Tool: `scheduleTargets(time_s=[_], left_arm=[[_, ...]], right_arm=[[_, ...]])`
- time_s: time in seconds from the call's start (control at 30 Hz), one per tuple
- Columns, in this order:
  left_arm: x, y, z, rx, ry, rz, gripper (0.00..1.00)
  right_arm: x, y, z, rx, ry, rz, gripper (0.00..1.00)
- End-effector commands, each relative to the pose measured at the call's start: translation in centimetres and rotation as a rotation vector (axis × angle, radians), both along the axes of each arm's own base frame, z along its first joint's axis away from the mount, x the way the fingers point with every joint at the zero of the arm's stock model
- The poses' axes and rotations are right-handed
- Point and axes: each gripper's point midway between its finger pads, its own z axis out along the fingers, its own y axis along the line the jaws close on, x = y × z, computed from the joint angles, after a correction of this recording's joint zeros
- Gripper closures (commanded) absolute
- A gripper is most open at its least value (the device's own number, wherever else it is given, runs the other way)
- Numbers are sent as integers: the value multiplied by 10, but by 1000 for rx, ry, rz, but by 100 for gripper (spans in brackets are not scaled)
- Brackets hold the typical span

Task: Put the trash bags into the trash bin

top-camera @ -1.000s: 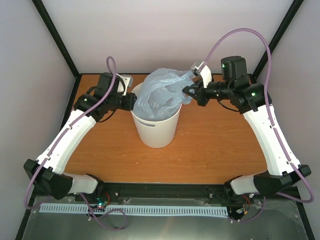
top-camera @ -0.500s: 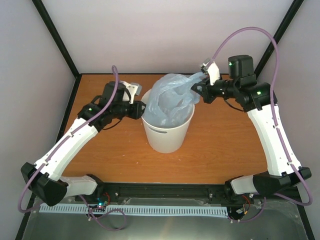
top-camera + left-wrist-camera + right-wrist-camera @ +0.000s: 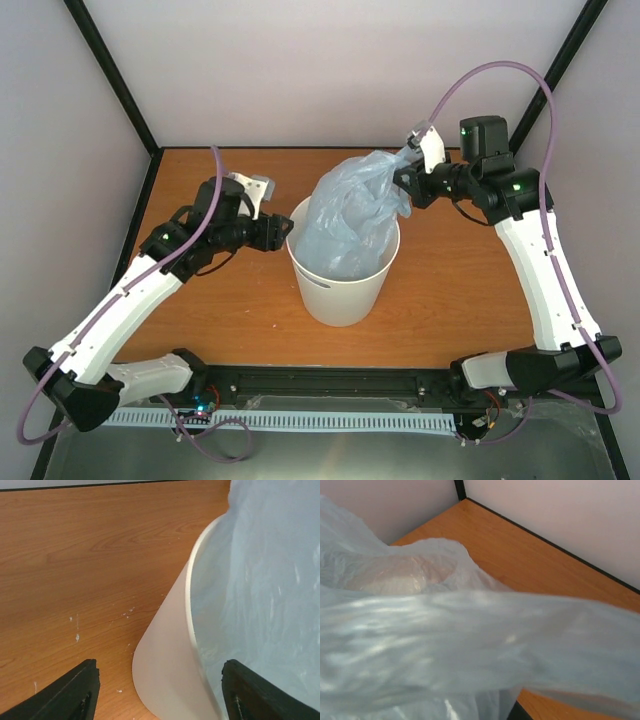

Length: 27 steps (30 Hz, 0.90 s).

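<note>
Since the earlier frame the trash bin (image 3: 343, 285) has slid right and nearer. The left gripper (image 3: 284, 232) gapes wide, with the bin's rim between its fingers. The right gripper (image 3: 404, 181) pinches the trash bag (image 3: 352, 212) by its top corner. The bag hangs below-left of it, into the bin.

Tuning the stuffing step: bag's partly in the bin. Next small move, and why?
Probably lower the right gripper toward the mouth of the trash bin, carrying the pinched corner down. The trash bag stands well above the rim, only its lower part inside, and the left gripper straddles the left rim, seemingly placed to steady the bin.
</note>
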Motion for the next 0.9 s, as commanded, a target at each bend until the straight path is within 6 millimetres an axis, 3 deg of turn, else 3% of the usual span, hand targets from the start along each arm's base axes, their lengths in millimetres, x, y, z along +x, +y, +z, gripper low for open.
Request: scheduleTargets(time_s=[0.0, 0.13, 0.2, 0.3, 0.4, 0.53, 0.77, 0.87], left_arm=[[1, 16, -1, 38, -15, 73, 30], [-6, 22, 30, 15, -100, 60, 34], [-23, 20, 56, -25, -156, -17, 40], [-71, -5, 81, -148, -187, -296, 60], [-114, -18, 94, -251, -189, -512, 81], [-144, -35, 75, -308, -104, -690, 91], [-190, -80, 6, -128, 63, -897, 94], [-194, -101, -22, -31, 81, -921, 94]], right_arm=[[-20, 4, 12, 38, -58, 65, 97], [-28, 2, 12, 31, -63, 78, 97], [-31, 1, 12, 25, -66, 77, 97], [-33, 0, 13, 23, -66, 78, 97], [-37, 0, 13, 26, -69, 82, 97], [-40, 0, 13, 38, -78, 87, 97], [-38, 3, 4, 43, -47, 99, 97], [-37, 3, 4, 40, -48, 98, 97]])
